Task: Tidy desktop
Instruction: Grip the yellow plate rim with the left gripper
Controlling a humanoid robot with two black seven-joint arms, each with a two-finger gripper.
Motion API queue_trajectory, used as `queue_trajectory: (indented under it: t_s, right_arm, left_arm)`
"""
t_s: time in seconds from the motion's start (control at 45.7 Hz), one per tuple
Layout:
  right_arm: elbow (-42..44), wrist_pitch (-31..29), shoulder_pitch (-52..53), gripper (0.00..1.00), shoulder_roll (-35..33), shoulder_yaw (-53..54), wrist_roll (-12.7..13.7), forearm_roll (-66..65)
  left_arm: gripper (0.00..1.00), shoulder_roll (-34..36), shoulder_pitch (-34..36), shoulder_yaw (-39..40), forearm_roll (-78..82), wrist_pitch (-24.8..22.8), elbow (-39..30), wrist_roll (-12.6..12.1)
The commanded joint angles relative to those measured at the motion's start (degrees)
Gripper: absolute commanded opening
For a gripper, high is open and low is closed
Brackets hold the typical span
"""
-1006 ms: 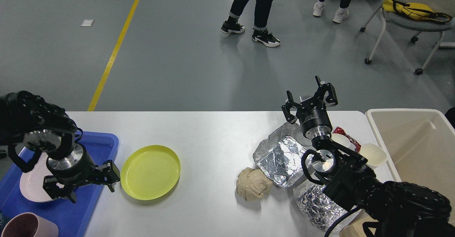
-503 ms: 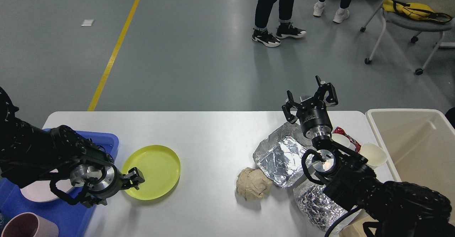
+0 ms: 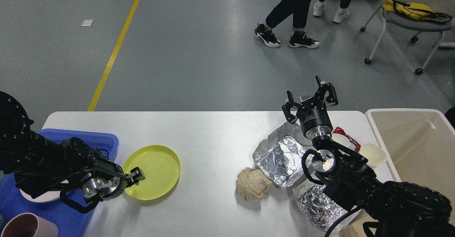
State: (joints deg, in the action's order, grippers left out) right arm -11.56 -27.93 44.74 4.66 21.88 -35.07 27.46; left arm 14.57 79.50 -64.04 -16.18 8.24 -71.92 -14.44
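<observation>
The white desktop (image 3: 213, 133) carries a yellow plate (image 3: 156, 169) at left of centre. My left gripper (image 3: 134, 176) sits at the plate's left rim, its fingers dark and close together over the edge; whether they pinch the rim does not show. At right lie a foil tray (image 3: 280, 155), a crumpled foil sheet (image 3: 316, 203), a brown paper ball (image 3: 253, 184), two white paper cups (image 3: 373, 154) and a red wrapper (image 3: 346, 134). My right gripper (image 3: 309, 95) is held up over the desktop's far edge, open, with nothing in it.
A blue tray (image 3: 103, 141) at the left edge holds a pale pink plate (image 3: 35, 196) and a mauve cup (image 3: 25, 226). A beige bin (image 3: 416, 141) stands off the right end. People walk on the floor beyond, near a wheeled chair (image 3: 408, 20).
My left arm swung from over the blue tray to the right and lowered; its gripper now rests at the yellow plate's left rim. The right arm has not moved. The people behind have walked right.
</observation>
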Motion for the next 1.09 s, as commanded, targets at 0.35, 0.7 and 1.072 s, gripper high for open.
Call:
queue_trajectory:
  t_s: [0.35,0.7,1.072]
  right_arm:
    - [-0.05,0.07,0.00,1.00,0.00,0.00,0.00,0.04]
    - [-0.05,0.07,0.00,1.00,0.00,0.01,0.00,-0.04]
    - [-0.05,0.07,0.00,1.00,0.00,0.01,0.00,-0.04]
  left_arm:
    - [0.64,-0.07,-4.35,2.69,0.10,0.19,2.92,0.03]
    - [0.47,-0.24,-4.53,2.69,0.10,0.99,3.45,0.12]
    - [0.22,-0.24,-5.93,3.04,0.19,0.99,3.45,0.29]
